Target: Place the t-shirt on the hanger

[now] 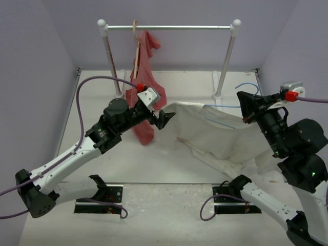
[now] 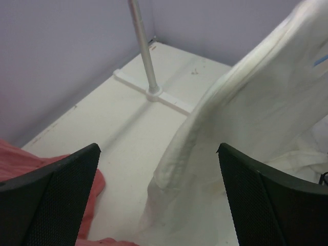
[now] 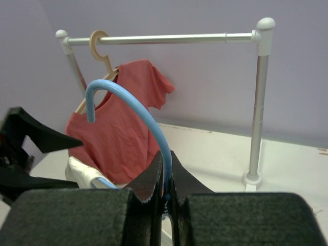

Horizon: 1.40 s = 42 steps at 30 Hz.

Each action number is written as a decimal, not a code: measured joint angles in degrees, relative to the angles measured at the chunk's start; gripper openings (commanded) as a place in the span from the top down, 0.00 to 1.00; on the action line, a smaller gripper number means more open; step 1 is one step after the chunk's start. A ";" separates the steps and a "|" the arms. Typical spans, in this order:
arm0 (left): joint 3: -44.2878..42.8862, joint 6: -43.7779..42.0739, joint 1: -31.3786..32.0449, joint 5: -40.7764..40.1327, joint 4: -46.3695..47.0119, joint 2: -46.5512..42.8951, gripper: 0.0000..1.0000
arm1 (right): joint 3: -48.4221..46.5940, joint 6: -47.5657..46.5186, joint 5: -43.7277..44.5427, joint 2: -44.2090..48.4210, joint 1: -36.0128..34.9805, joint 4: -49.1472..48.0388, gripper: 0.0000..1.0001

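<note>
While your left gripper (image 1: 165, 120) hangs with its jaws spread wide and nothing between them, just beside the raised left edge of the t-shirt (image 1: 220, 136), your right gripper (image 3: 165, 192) is clamped tight on the hanger (image 3: 134, 105) just below its hook. You hold that hanger near the right edge of the table (image 1: 154, 166), toward the far right corner, with the hook arching upward. The t-shirt drapes from the hanger and slopes down onto the right half of the table, its lower folds lying wrinkled toward the near right corner. Blue wire shows along the cloth's upper edge; whether it runs inside the shirt you cannot tell. At the far edge a red garment (image 1: 145, 87) hangs from a wooden hanger (image 3: 100, 48) on the rack (image 1: 169, 27), its hem reaching the table beside your left gripper.
</note>
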State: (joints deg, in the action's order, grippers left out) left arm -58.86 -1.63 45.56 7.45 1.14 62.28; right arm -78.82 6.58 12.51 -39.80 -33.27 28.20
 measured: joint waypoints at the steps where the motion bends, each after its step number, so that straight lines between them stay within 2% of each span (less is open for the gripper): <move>1: -0.82 0.00 -0.01 0.46 -0.01 -0.77 0.00 | -0.14 -0.01 0.08 -0.76 0.01 0.41 1.00; 6: -7.02 -0.81 -0.07 3.16 1.20 -5.89 0.00 | -2.10 0.65 1.91 -5.74 0.01 3.62 1.00; 9: -12.01 -1.88 0.13 5.82 1.94 -6.05 0.05 | -3.37 1.82 1.57 -8.30 0.02 5.08 1.00; 12: -22.68 -4.49 1.38 9.92 1.97 0.39 0.12 | -4.72 2.86 -0.06 -10.27 0.01 6.34 1.00; 16: -35.43 -10.29 5.01 17.03 -4.54 11.88 0.20 | -7.21 2.96 -3.18 -12.07 0.12 7.54 1.00; 21: -42.34 -17.34 7.01 24.83 -17.27 23.32 0.39 | -7.53 3.04 -6.07 -11.19 0.19 8.02 1.00; 24: -42.74 -19.68 7.94 27.75 -22.74 26.88 0.57 | -7.53 3.05 -6.55 -10.31 0.19 8.22 1.00; 27: -42.74 -21.30 9.29 29.05 -26.13 28.67 0.60 | -7.37 3.21 -7.42 -9.49 0.23 8.16 1.00; 28: -42.81 -21.49 9.59 29.39 -26.70 29.03 0.64 | -7.19 3.28 -7.70 -9.24 0.23 8.12 1.00; 29: -43.01 -21.53 9.86 29.78 -27.14 29.35 0.75 | -6.98 3.29 -7.86 -9.06 0.23 8.14 1.00; 30: -43.28 -21.56 10.04 30.21 -27.48 29.66 0.76 | -6.78 3.30 -7.90 -8.93 0.23 8.18 1.00; 31: -43.59 -21.68 10.08 30.38 -27.71 29.94 0.91 | -6.48 3.38 -8.00 -8.88 0.23 8.20 1.00; 32: -43.96 -21.68 10.06 30.74 -27.80 30.24 1.00 | -6.18 3.41 -8.04 -8.86 0.21 8.18 1.00; 36: -44.62 -21.03 9.27 28.69 -28.07 31.08 1.00 | -3.63 3.87 -9.19 -7.86 0.22 6.58 0.98; 38: -44.42 -20.91 9.37 27.91 -28.19 31.25 1.00 | -1.91 3.64 -9.27 -6.98 0.29 5.43 0.94; 39: -44.29 -20.86 9.50 27.51 -28.22 31.24 1.00 | -0.74 3.43 -9.29 -6.30 0.31 4.57 0.86; 40: -44.03 -20.86 9.57 27.32 -28.21 31.21 1.00 | 0.15 3.16 -9.37 -5.72 0.32 4.08 0.76; 42: -42.86 -20.88 9.68 26.86 -27.67 30.86 1.00 | 1.69 2.38 -10.17 -4.70 0.35 3.27 0.43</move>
State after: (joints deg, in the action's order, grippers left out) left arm -101.72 -22.51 55.25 34.30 -26.53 93.14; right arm -77.13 8.95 2.34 -44.50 -32.92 31.47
